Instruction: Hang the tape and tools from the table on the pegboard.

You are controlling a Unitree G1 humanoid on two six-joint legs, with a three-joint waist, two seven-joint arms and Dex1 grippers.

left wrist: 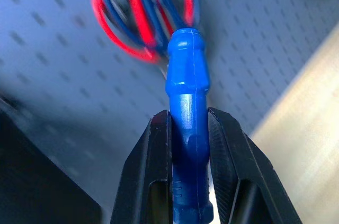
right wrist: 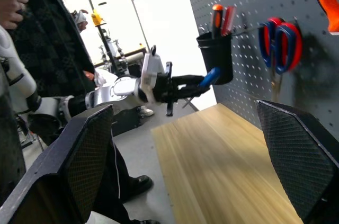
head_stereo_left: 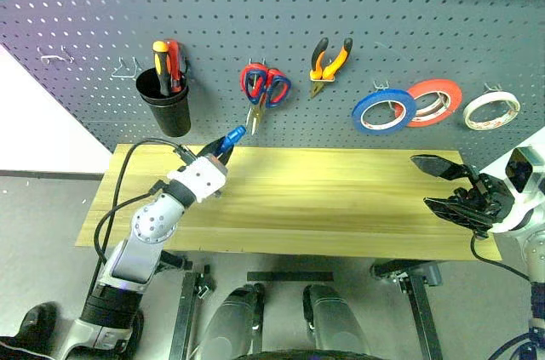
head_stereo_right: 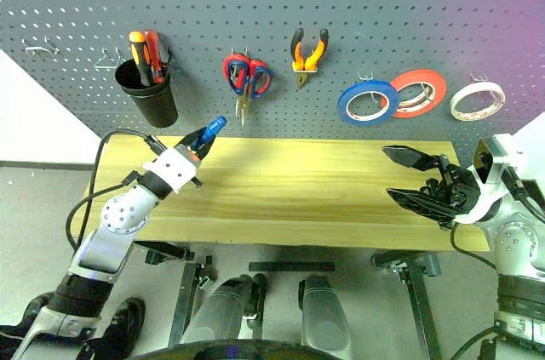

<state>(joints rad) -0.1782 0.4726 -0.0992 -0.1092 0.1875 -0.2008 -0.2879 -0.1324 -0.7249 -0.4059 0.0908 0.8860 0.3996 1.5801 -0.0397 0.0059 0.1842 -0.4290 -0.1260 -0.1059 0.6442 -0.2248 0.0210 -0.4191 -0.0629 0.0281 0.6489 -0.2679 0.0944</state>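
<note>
My left gripper (head_stereo_left: 223,146) is shut on the blue-handled screwdriver (head_stereo_left: 235,134), held raised over the table's (head_stereo_left: 324,198) back left, handle end toward the pegboard (head_stereo_left: 255,20). In the left wrist view the screwdriver (left wrist: 185,128) sits between the black fingers (left wrist: 153,160). Hanging on the pegboard are scissors (head_stereo_left: 264,86) with red and dark blue loops, the orange-and-black pliers (head_stereo_left: 328,60) and the blue tape (head_stereo_left: 383,96). My right gripper (head_stereo_left: 443,187) stands open with nothing in it at the table's right end.
A black cup (head_stereo_left: 166,105) with red and yellow-handled screwdrivers hangs left of the scissors. A red-orange roll (head_stereo_left: 434,86) and a white roll (head_stereo_left: 494,96) hang right of the blue tape. A person (right wrist: 32,28) stands beyond the table's left end.
</note>
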